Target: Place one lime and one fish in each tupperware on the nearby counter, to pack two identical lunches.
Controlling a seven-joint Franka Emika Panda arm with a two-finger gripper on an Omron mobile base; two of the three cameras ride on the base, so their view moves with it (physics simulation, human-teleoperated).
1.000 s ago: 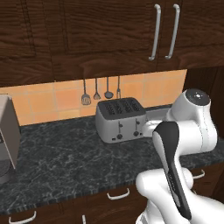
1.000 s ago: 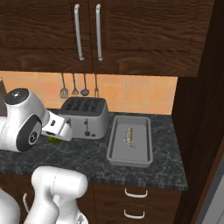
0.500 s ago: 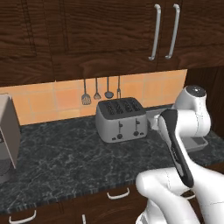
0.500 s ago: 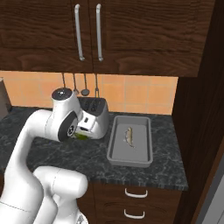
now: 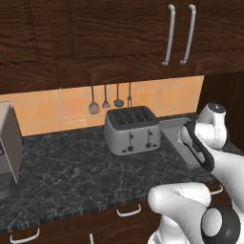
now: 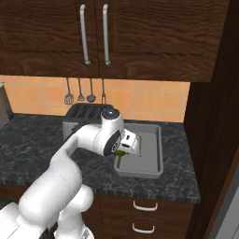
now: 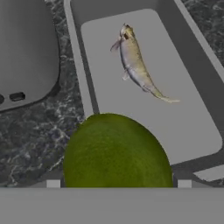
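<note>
Dark marbled counter (image 6: 42,154) runs under wooden cabinets, toaster (image 5: 132,129) by the tiled wall. We see our gripper (image 6: 132,145) clamped on a lime (image 7: 117,151) — jaws wide around it — above the near-left corner of the tupperware (image 6: 156,165), where a fish (image 7: 136,64) lies.
</note>
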